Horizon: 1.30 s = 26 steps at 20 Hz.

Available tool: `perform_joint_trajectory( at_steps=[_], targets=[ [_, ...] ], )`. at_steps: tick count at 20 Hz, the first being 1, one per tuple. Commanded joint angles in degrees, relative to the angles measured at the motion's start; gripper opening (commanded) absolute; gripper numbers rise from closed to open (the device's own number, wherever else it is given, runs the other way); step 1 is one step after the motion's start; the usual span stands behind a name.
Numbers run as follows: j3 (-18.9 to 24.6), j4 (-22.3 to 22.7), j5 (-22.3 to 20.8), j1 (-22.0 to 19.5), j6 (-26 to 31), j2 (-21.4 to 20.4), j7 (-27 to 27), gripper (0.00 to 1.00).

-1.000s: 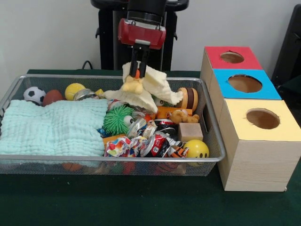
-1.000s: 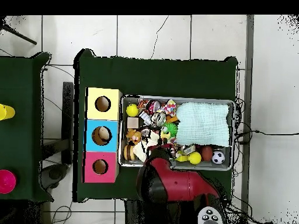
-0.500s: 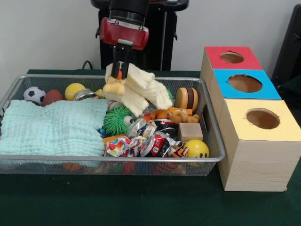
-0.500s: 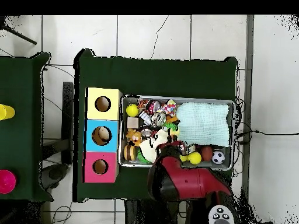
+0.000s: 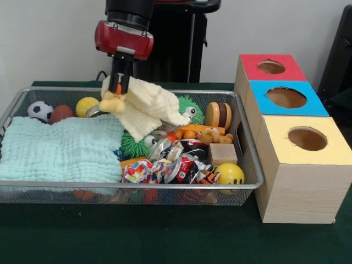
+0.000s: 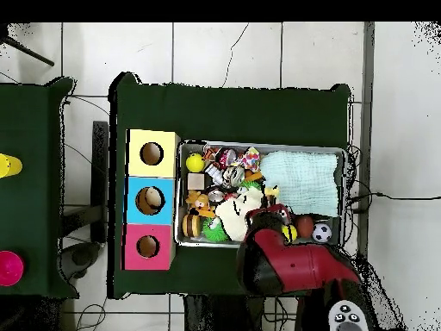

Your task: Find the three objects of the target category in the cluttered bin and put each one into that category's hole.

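Front view shows the gripper (image 5: 120,87) clenched on a ribbed cream cloth (image 5: 147,107) and a yellow plush toy (image 5: 112,103), lifted above the wire-mesh bin (image 5: 247,159). The draped cloth hides part of a spiky green ball (image 5: 133,146); a folded mint cloth (image 5: 60,148) covers the bin's left side.

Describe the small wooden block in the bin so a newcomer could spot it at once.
Start at the wire bin and go to the end beside the yellow-topped box. Near the front corner there sits the wooden block, just behind the yellow smiley ball. It is the only plain, square-edged tan thing among round and crinkly toys.
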Motion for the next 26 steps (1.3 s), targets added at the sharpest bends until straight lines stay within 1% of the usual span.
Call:
perform_joint_trajectory(
  at_steps=[1, 2, 4, 6, 8, 14, 18, 21, 25, 26],
  targets=[
    [11.38, -5.29, -8.67, -7.29, 3.50, -0.75, -1.17, 0.00],
    [12.30, -5.23, -9.60, -8.34, 3.39, -0.75, -1.06, 0.00],
    [16.02, -4.91, -11.22, -11.58, 4.90, -1.44, -2.01, 0.00],
    [18.50, -4.76, -12.71, -13.93, 5.66, -1.53, -2.61, 0.00],
    [21.63, -4.39, -13.51, -16.75, 7.00, -2.07, -3.32, 0.00],
    [28.33, -3.42, -15.00, -22.84, 9.16, -1.86, -4.07, 0.00],
    [31.14, -3.57, -15.23, -25.52, 9.54, -0.75, -3.41, 0.00],
    [32.98, -2.97, -13.76, -27.37, 10.46, 0.25, -2.14, 0.00],
    [33.27, -2.37, -11.91, -28.13, 10.34, 1.74, 0.69, 0.00],
    [33.51, -2.12, -11.74, -28.37, 10.10, 1.88, 1.30, 1.00]
  ],
)
